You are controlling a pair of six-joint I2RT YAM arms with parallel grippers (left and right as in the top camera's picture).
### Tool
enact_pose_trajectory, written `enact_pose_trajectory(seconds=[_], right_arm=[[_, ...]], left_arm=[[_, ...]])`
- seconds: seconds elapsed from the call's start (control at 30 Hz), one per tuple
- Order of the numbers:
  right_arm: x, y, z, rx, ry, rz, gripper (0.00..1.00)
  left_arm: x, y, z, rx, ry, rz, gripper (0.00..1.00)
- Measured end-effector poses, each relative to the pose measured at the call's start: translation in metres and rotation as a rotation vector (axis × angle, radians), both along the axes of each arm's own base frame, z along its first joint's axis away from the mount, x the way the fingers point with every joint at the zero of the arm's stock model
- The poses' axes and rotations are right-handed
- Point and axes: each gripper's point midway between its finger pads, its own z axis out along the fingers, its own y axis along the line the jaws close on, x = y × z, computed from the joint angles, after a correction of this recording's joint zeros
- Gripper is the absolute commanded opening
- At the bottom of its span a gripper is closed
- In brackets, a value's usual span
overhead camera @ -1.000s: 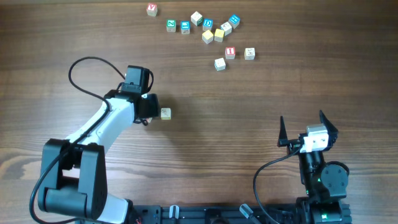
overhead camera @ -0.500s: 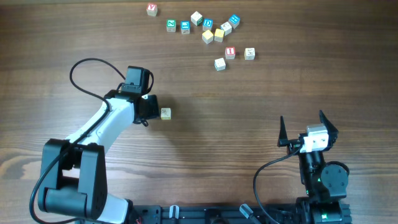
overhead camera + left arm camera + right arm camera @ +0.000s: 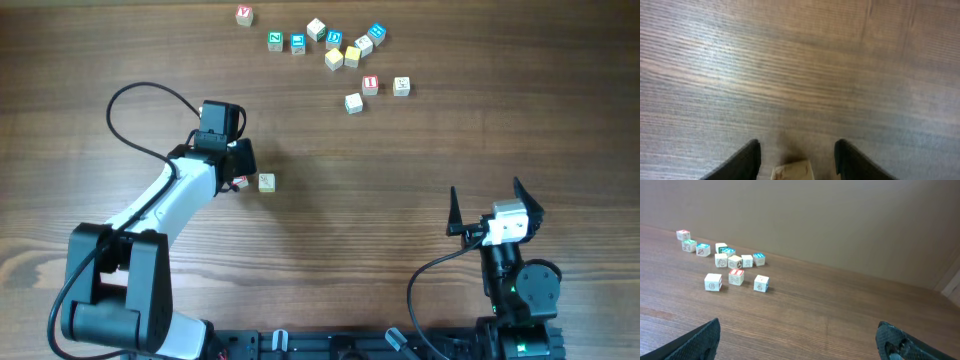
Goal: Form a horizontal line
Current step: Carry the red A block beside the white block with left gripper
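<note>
Your left tool (image 3: 797, 145) has eased slightly off a cube (image 3: 266, 182), fingers about half open with the cube between them, touching neither. Well beyond that cube and the one beside it, the other cubes (image 3: 352, 57) lie scattered by the far edge of the bench (image 3: 840, 305), open wood between. Your right tool (image 3: 485, 195) gapes wide.

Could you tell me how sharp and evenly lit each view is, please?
Overhead: sharp and evenly lit, only a soft shadow beside the left arm. Left wrist: soft throughout, wood grain smeared, a pale sheen upper left, the cube cut by the bottom edge. Right wrist: cubes fairly crisp, the near fingers dark and blurred.
</note>
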Motion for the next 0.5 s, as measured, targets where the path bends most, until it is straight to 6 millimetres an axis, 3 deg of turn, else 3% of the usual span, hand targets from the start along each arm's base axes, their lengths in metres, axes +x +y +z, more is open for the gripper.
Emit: enact_pose_trajectory(seconds=[0.17,0.5], right_arm=[[0.0,0.0,0.0,0.0,0.0,0.0,1.0],[0.0,0.0,0.0,0.0,0.0,0.0,1.0]], left_arm=[[0.006,0.009,0.004,0.033,-0.032,0.054,0.04],[-0.013,-0.012,-0.006,-0.083,0.062,0.006,0.04]])
